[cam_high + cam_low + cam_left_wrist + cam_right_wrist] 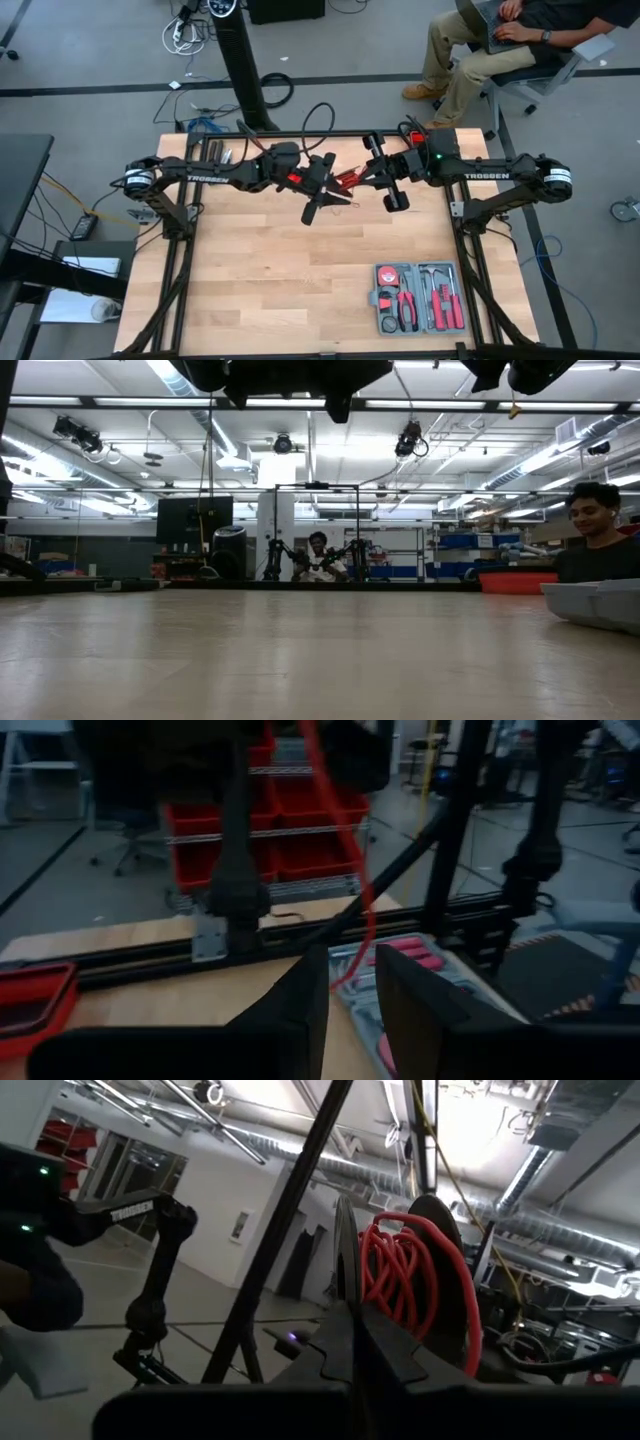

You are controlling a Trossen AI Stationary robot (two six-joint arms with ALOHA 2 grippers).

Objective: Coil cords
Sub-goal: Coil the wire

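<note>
Cord (415,1285): one, red, coiled just past pinched-shut right gripper (352,1315). Left gripper (352,982) parted, one strand between fingers, ungripped. Tool case (417,298) whole only from above.

Light wooden tabletop (290,280) on a black frame, grey floor (90,60) crossed by dark lines, a seated person (500,40) on an office chair, red storage bins (270,830), bright ceiling strip lights (180,380), possibly exposed ductwork (560,1230) overhead.

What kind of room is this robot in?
Probably a robotics lab or workshop: a wooden workbench holds a grey tool case, red storage bins line shelves, and bare pipes run under the ceiling.
</note>
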